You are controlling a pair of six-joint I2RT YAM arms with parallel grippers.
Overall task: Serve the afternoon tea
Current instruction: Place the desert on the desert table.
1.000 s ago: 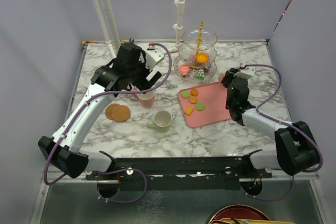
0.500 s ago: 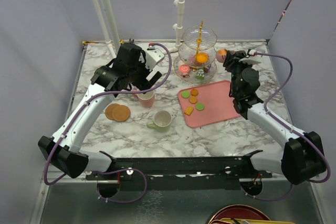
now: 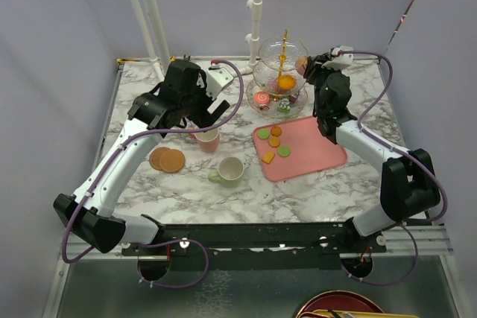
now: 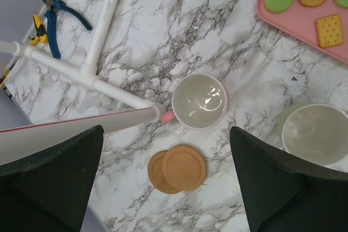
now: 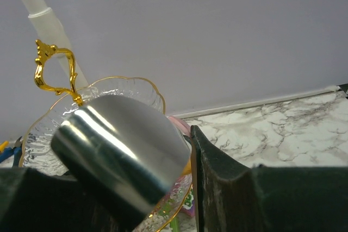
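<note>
The clear glass three-tier stand [image 3: 282,72] with a gold stem stands at the back of the table. My right gripper [image 3: 308,69] is up beside its upper tiers, shut on a small pink-topped cake [image 3: 301,65]. In the right wrist view the cake's shiny foil cup [image 5: 122,150] sits between the fingers, in front of the stand's top tier [image 5: 117,88]. My left gripper [image 3: 195,118] hovers open over the pink mug [image 4: 199,101], the two overlapping brown coasters [image 4: 178,168] and the pale-green mug [image 4: 315,134].
A flat pink tray [image 3: 309,156] with several macarons and a biscuit lies right of the mugs. White pipes [image 4: 103,25] and blue-and-yellow pliers [image 4: 54,14] lie at the back left. Grey walls enclose the marble table [image 3: 350,109].
My right arm has lifted from beside the tray and swung left to the stand's upper tiers, carrying the cake. The left arm has stayed still.
</note>
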